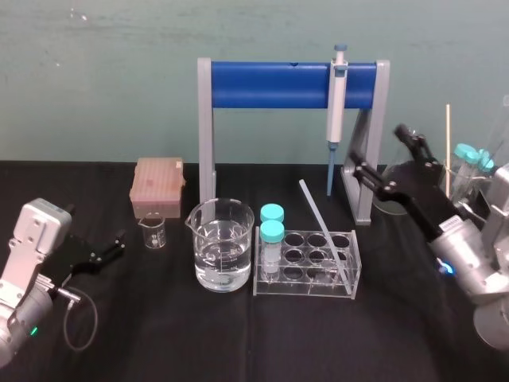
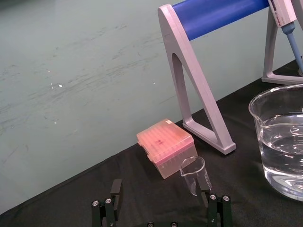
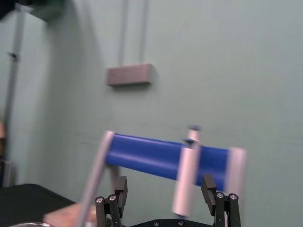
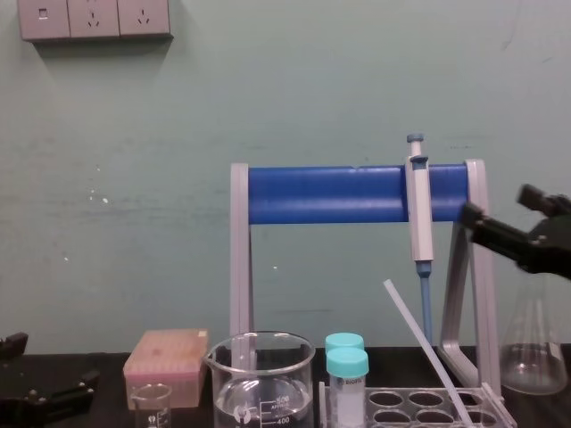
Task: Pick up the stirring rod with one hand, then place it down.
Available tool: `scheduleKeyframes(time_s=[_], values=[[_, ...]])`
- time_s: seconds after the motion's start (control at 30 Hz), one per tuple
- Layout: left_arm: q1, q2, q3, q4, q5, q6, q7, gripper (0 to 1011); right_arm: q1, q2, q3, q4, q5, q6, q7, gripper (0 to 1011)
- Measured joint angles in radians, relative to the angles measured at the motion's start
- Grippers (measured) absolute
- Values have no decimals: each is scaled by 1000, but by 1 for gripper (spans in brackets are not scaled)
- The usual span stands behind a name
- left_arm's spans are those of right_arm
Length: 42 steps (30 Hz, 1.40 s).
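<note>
**Work surface.** A black cloth-covered table carries a tall pipette stand with a blue crossbar and grey legs at the back.

**Arms.** The right gripper, black with two angular jaws, hangs in the air at the stand's right leg. It is above and to the right of the rack, with its jaws spread wide and nothing between them. The left gripper is parked low at the table's left side, jaws apart and empty.

**Vessels.** A large clear glass beaker part-filled with water stands at centre. Just beside it on the right is a clear acrylic test-tube rack holding two teal-capped tubes.

**Task object.** The stirring rod, long, thin and made of translucent whitish glass, leans in the rack. Its foot is in a front right well and its free end is tilted up, back and to the left. It is not the grey pipette with the blue tip that hangs on the crossbar.

**Stage.** This appears to be the approach: the rod is ungrasped and well apart from the right gripper. The next move probably calls for descending left and forward to the rod's exposed upper length. The jaws should be set across the rod, closed gently, and the rod lifted along its lean so the rack is not dragged.
</note>
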Motion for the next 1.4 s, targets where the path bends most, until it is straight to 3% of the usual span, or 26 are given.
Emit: scheduleKeyframes(time_s=[0.03, 0.2, 0.27, 0.33, 0.47, 1.4], values=[[0, 0, 0, 0, 0, 0, 0, 1000, 0, 0, 0, 0, 0, 0, 0, 1003], [0, 0, 0, 0, 0, 0, 0, 1000, -78, 23, 36, -80, -10, 115, -72, 1003], [0, 0, 0, 0, 0, 0, 0, 1000, -119, 32, 48, -112, -8, 183, -93, 1003], [0, 0, 0, 0, 0, 0, 0, 1000, -163, 46, 53, -147, -2, 286, -112, 1003], [0, 0, 0, 0, 0, 0, 0, 1000, -186, 53, 53, -163, 0, 349, -124, 1003], [0, 0, 0, 0, 0, 0, 0, 1000, -186, 54, 51, -163, 1, 354, -126, 1003]])
